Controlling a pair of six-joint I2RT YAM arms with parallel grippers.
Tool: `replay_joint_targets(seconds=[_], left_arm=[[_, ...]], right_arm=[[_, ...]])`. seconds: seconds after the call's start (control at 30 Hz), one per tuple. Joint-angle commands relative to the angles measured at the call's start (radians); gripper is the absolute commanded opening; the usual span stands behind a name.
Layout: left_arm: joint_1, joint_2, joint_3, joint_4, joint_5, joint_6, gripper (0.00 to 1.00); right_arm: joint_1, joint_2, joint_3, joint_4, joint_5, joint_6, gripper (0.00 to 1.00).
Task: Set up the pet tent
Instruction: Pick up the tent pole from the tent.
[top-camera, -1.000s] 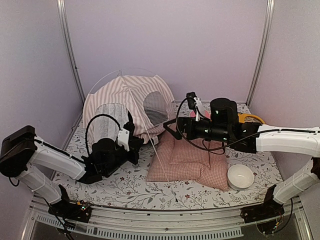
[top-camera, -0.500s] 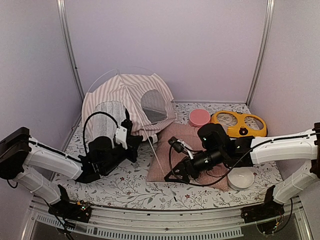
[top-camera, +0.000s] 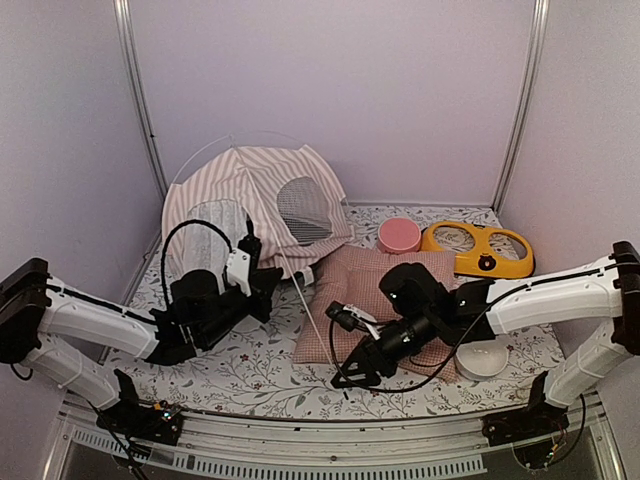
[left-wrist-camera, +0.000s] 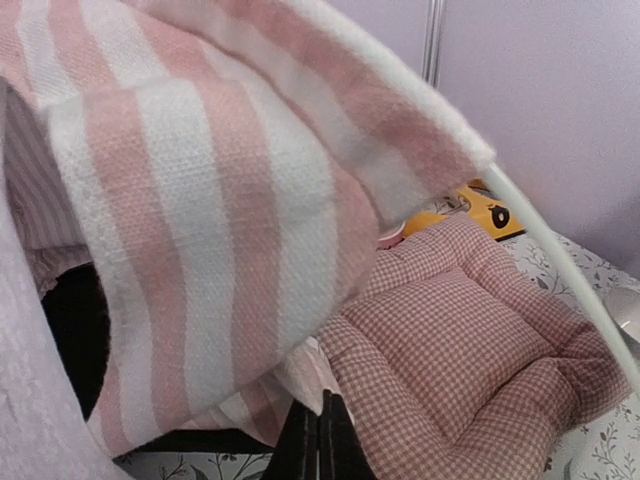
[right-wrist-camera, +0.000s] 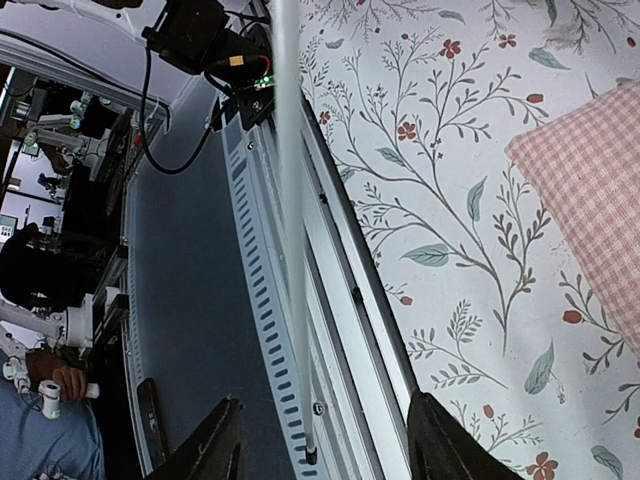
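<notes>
Floral-print table mat (top-camera: 250, 375), lilac walls all round. Landmark is the pink checked square cushion (top-camera: 385, 310).

The pink-and-white striped fabric pet tent (top-camera: 250, 195) stands off the cushion's far-left corner. One thin white tent pole (top-camera: 312, 318) leaves the tent's hem there and runs down along the cushion's left edge. Its free end lies past the cushion's near-left corner. So the long axis is back-to-front, slanting slightly right as it comes near.

Your right gripper (right-wrist-camera: 325, 415) is at that near-left corner, much the nearer arm to the free end. In its wrist view the pole passes straight through the gap. Both fingers stand clear of it, so nothing is gripped. The pole sits closer to one finger than the other.

Your left gripper (left-wrist-camera: 320, 440) is off the cushion's far-left corner, fingertips pressed together right under the striped hem. Can't tell whether they pinch fabric.

My read: the next move is to clamp the right gripper on the pole, then flex it back toward the tent. Expect springback.
</notes>
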Motion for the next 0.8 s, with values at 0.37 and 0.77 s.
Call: replay_joint_targets(seconds=[0.37, 0.77], left_arm=[[0.003, -0.058, -0.025, -0.012, -0.001, 0.006, 0.00], [0.002, -0.073, -0.047, -0.007, 0.011, 0.026, 0.00]], right_arm=[[-0.001, 0.069, 0.158, -0.051, -0.026, -0.034, 0.38], [-0.021, 0.111, 0.251, -0.064, -0.123, -0.038, 0.00]])
